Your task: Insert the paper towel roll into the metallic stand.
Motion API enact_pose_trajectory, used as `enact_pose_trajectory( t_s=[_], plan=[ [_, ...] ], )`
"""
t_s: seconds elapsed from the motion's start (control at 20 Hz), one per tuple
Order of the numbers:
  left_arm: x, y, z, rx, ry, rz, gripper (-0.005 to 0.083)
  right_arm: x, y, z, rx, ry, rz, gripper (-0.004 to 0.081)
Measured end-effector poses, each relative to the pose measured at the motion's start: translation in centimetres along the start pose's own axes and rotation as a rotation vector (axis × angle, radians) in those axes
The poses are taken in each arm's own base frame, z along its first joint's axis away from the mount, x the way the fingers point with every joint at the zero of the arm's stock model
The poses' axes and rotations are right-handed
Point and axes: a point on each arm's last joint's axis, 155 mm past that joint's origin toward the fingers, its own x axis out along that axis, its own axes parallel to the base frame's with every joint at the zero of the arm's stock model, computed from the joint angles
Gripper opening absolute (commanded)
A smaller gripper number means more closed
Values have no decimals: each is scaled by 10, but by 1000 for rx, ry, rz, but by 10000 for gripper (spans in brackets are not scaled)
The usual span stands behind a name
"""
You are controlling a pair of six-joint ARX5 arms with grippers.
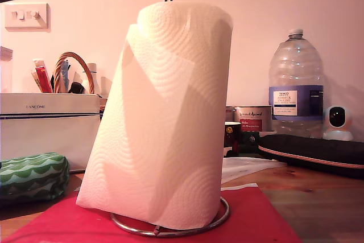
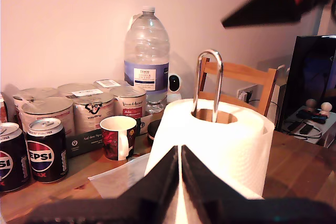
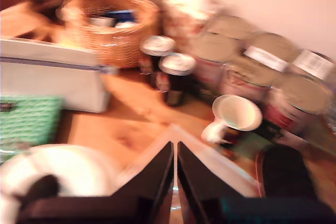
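**One roll seated on one stand, two tools clenched on nothing**

Two tools show, one in each wrist view. My first tool [image 2: 180, 153] has its jaws pressed together with nothing between them, and it sits just above and beside the paper towel roll [image 2: 220, 140], close to the roll's upper side. My second tool [image 3: 175, 153] is likewise clenched and empty; its view is blurred, and the white roll [image 3: 58, 174] lies below and to one side of it, apart from the jaws.

One paper towel roll [image 1: 165, 112] is threaded over one metallic stand [image 1: 170, 229]. The roll leans, its foot inside the wire ring base, which rests on a red mat [image 1: 256, 220] on the tabletop [image 1: 318, 197]. A loose outer sheet flares away from the roll towards the exterior view's left. The stand's upright loop [image 2: 210, 85] pokes out of the roll's cardboard core.

Behind the roll stand one large water bottle [image 2: 146, 59], one mug [image 2: 117, 137] and one small white camera [image 1: 338, 122]. Two Pepsi cans [image 2: 46, 149] and at least four tins [image 2: 94, 111] sit near the mug. One wicker basket [image 3: 113, 27], one white box [image 1: 48, 126] and one green patterned pouch [image 1: 31, 174] lie to the exterior view's left of the roll.
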Motion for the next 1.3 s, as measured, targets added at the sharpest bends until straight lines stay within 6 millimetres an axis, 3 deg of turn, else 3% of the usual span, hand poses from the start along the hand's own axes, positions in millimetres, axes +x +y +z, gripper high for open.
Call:
enact_pose_trajectory(
  t_s=[0.15, 0.3, 0.55, 0.8, 1.05, 1.3],
  plan=[
    [-1, 11, -3, -2, 13, 47, -19, -8, -31, -9, 57, -58, -27, -10],
    [-5, 40, -4, -1, 17, 163, -19, -11, -50, -29, 77, -89, -49, -10],
    [-11, 63, -2, 1, 14, 206, -19, -20, -44, -74, 85, -93, -24, -10],
    [-13, 53, -16, -40, 74, 143, -19, -49, -39, -93, 95, -166, -37, -10],
    [-16, 51, -21, -48, 93, 137, -19, -72, -42, -129, 105, -102, -88, -10],
    [-18, 52, -32, -66, 138, 144, -19, -97, -39, -146, 117, -96, -90, -10]
  ],
)
